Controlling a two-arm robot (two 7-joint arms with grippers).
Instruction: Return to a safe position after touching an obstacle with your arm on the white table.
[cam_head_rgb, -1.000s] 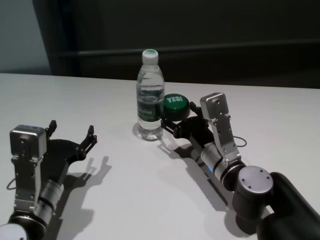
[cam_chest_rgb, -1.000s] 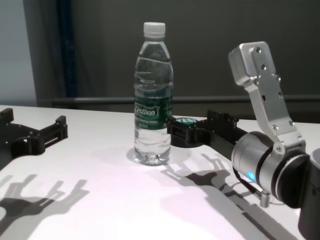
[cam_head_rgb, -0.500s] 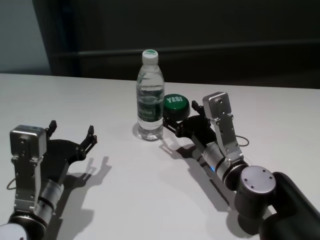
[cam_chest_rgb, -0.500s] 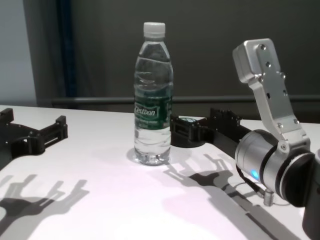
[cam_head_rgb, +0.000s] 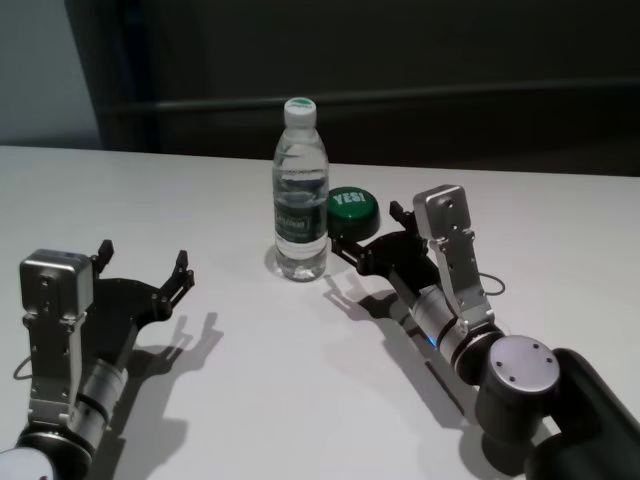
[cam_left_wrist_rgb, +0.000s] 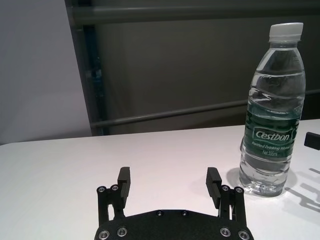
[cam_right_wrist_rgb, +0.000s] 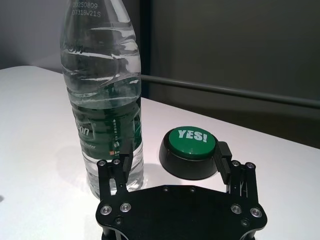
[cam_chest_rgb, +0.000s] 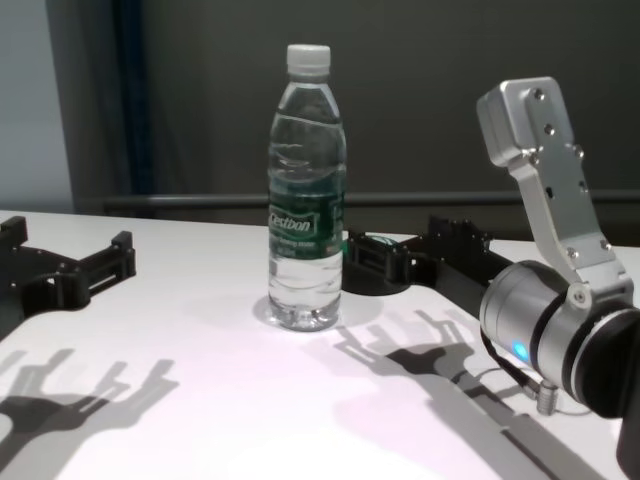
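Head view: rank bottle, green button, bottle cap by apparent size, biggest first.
1. Bottle, tallest by far.
2. Green button, low and partly hidden behind the right gripper.
3. Bottle cap, clearly smallest.

Clear bottle (cam_head_rgb: 301, 190) with white cap, dark green label; green button (cam_head_rgb: 352, 205); white table (cam_head_rgb: 250, 380).

Broad white table (cam_head_rgb: 250, 390), upright clear water bottle (cam_head_rgb: 301, 190) standing near its middle, low green push-button (cam_head_rgb: 352, 211) on black base just beside, right of bottle.
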